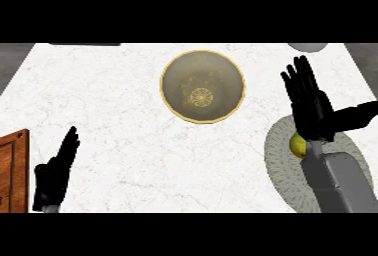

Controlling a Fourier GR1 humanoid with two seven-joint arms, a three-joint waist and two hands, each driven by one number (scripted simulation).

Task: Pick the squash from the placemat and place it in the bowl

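A yellow-green squash (297, 145) lies on the round grey woven placemat (281, 165) at the right; my right wrist covers most of it. Over the placemat my right hand (314, 107) is open, fingers straight and pointing away, thumb out to the right. The bowl (202, 93), olive-grey with a gold rim and a pattern inside, sits at the centre back, left of that hand. My left hand (56, 172) rests open at the lower left, fingers up, far from both.
A brown wooden board (12, 170) lies at the left edge beside my left hand. A pale round object (308, 46) shows at the counter's back right edge. A dark strip (85, 44) lies at the back left. The counter (125, 130) is white marble.
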